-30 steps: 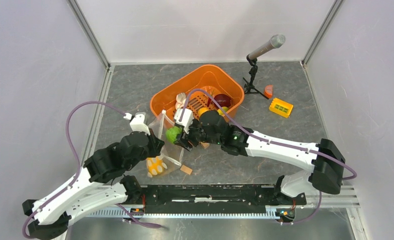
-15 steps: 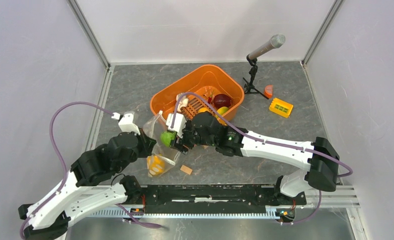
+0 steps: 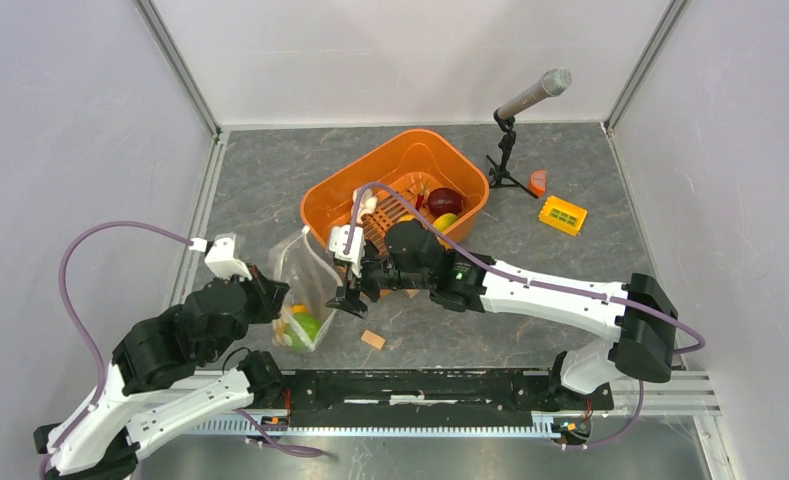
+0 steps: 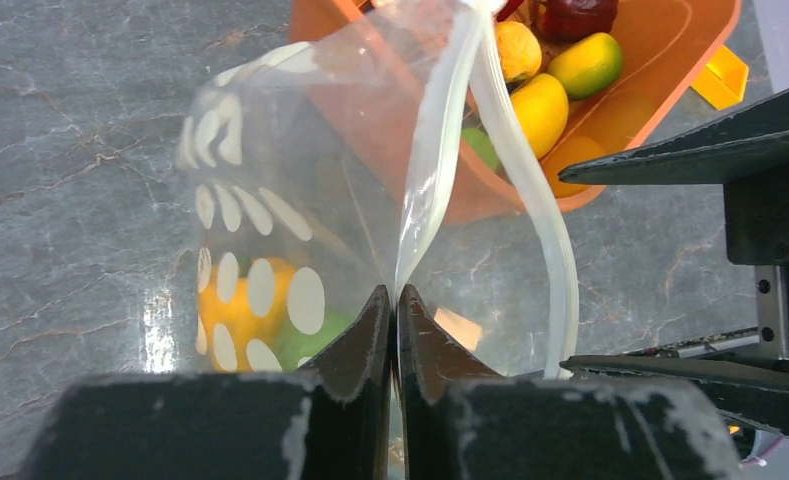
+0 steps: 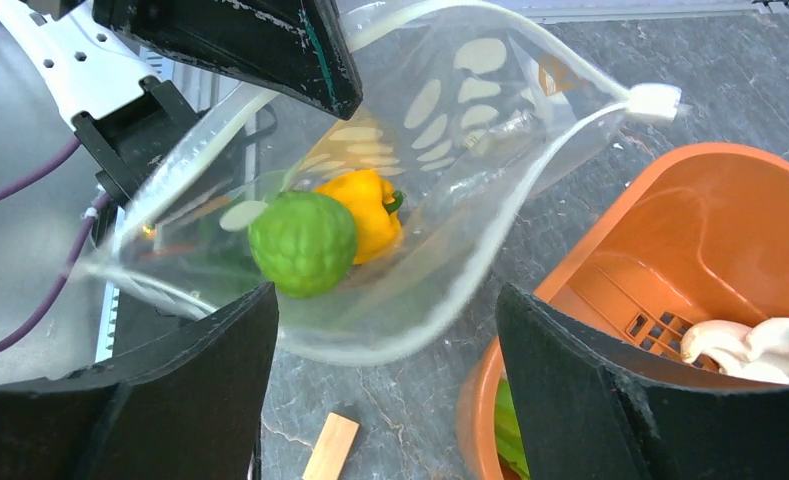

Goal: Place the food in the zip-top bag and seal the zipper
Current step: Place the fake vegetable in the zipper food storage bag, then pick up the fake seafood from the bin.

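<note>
Risks spilling cabbage (image 5: 302,243) and pepper (image 5: 368,210) from the gaping zip-top bag (image 4: 270,190) beside the basket (image 3: 320,196), maybe grazing the surface (image 4: 70,150), through a slip of the thin zipper (image 4: 425,170) pinch by the left pincer (image 4: 397,297), right pincer (image 5: 382,310) wide.

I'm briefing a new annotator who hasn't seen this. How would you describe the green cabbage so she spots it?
Find the orange basket mid-table; the clear zip-top bag with white dots is just in front of its left corner. Inside, the green cabbage is the bumpy round piece, next to the smooth yellow pepper.
</note>
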### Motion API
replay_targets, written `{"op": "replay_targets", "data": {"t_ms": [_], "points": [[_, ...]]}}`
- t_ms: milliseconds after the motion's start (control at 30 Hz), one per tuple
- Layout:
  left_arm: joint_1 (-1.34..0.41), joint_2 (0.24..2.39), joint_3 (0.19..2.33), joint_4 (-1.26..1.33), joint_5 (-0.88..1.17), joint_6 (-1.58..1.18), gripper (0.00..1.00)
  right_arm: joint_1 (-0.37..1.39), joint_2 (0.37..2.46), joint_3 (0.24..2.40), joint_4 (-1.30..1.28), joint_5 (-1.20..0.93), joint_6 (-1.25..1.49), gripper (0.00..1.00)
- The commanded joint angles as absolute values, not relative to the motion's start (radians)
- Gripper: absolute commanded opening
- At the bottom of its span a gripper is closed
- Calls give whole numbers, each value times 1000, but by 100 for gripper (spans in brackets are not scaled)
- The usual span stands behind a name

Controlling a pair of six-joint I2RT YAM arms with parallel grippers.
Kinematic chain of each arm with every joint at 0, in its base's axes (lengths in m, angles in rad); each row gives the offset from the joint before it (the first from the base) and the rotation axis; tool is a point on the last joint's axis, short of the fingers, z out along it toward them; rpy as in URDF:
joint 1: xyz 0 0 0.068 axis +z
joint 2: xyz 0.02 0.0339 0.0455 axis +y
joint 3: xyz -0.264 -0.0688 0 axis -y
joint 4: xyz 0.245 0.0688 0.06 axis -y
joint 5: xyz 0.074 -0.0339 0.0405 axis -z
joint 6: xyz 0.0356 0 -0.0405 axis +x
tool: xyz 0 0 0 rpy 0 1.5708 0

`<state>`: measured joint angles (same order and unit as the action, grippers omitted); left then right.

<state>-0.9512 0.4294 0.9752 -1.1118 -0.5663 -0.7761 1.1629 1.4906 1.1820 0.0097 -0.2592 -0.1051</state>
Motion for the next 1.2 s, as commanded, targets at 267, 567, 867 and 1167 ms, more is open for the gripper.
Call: {"op": "replay_targets", "data": {"t_ms": [267,567,867,1167], "points": [[-955,470,980,-1107,-637,-759,10,1126,1331,1099,191,80,-118,89],[-955,470,978,-1102,-639,-761,10,863,1525,1195,187,115,130,86],[-955,469,938,-1058,-626,-766,10,808,1992,1611,-37,101,168,90],[-955,486,962,-1059,-597,-758,10,796,2204,1774,-109,141,201,91]]}}
